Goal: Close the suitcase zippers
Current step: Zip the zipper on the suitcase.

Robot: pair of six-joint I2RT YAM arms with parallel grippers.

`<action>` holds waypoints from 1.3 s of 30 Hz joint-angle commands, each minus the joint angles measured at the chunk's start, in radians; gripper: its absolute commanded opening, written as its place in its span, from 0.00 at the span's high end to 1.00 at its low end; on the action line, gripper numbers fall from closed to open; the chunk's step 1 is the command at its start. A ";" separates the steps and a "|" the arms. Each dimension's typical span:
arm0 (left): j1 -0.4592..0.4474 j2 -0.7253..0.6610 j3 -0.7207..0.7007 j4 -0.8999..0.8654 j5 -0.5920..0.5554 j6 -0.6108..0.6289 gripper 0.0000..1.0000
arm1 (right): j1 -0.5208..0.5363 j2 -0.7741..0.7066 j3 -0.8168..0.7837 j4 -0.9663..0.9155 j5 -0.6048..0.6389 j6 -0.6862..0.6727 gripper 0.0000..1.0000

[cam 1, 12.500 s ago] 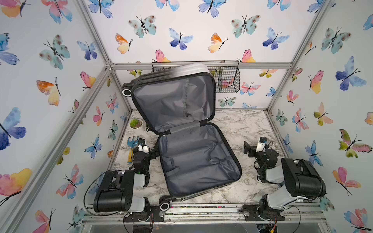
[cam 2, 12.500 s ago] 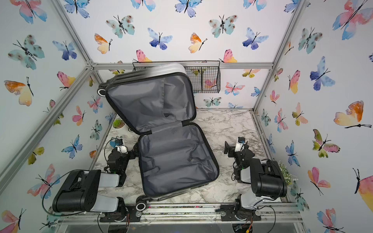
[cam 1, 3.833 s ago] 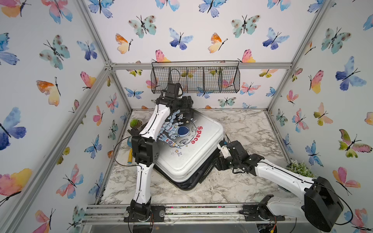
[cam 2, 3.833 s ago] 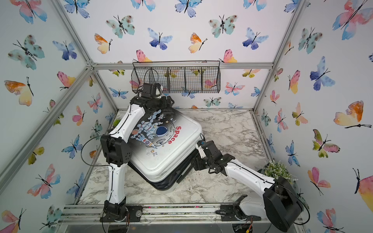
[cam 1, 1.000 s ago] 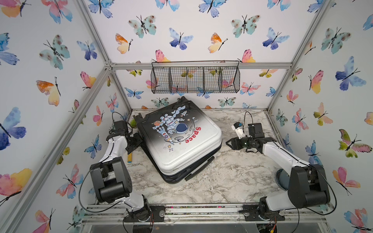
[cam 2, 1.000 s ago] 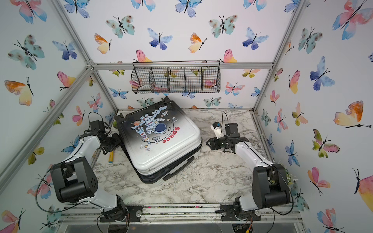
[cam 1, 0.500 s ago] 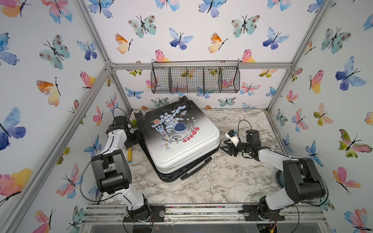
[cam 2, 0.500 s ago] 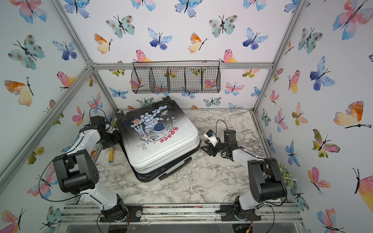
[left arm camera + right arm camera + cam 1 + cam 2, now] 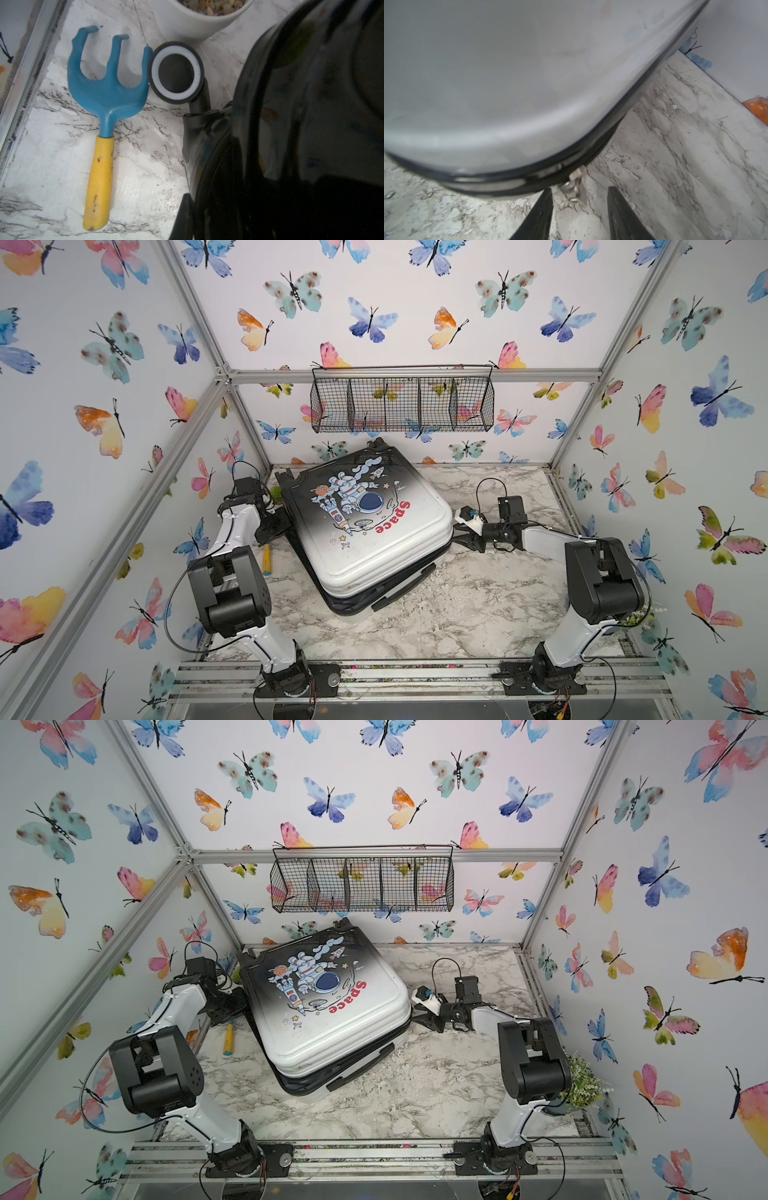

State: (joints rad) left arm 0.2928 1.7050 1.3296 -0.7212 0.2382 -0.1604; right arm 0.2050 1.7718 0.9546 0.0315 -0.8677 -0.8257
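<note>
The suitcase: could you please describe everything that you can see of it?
The suitcase is a glossy hard shell, black fading to white, with an astronaut cartoon and red "Space". It lies flat and skewed on the marble table, lid down, a dark gap showing between the shells. A black handle runs along its near side. A black, white-ringed wheel touches a blue rake. A metal zipper pull dangles at one corner, between the fingers of the open right pincer, untouched.

The suitcase [image 9: 365, 531] lay flat on the desk [image 9: 478, 614], before the wall basket [image 9: 401, 400]. Left of it lay the rake [image 9: 104, 93] (touching a wheel [image 9: 175, 71]), a pot [image 9: 197, 18] just behind; the right claw [image 9: 457, 537] sat at its right.
</note>
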 commanded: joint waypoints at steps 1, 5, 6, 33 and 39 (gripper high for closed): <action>-0.001 -0.019 0.067 0.037 0.060 0.039 1.00 | 0.015 0.015 -0.007 0.013 -0.039 -0.050 0.56; -0.004 -0.003 0.074 0.023 0.059 0.050 1.00 | 0.016 0.034 0.029 -0.032 -0.044 -0.067 0.58; -0.007 0.001 0.072 0.023 0.062 0.049 1.00 | 0.019 0.037 0.038 -0.040 -0.046 -0.069 0.59; -0.035 -0.001 0.033 0.034 0.043 0.018 1.00 | 0.070 -0.170 -0.066 -0.043 0.089 0.102 0.97; -0.035 -0.016 -0.016 0.073 -0.057 -0.104 1.00 | 0.116 -0.374 -0.220 -0.052 0.290 0.142 0.97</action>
State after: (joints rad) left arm 0.2729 1.7229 1.3373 -0.6933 0.2195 -0.1886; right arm 0.2924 1.4872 0.7853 -0.0036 -0.6628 -0.7238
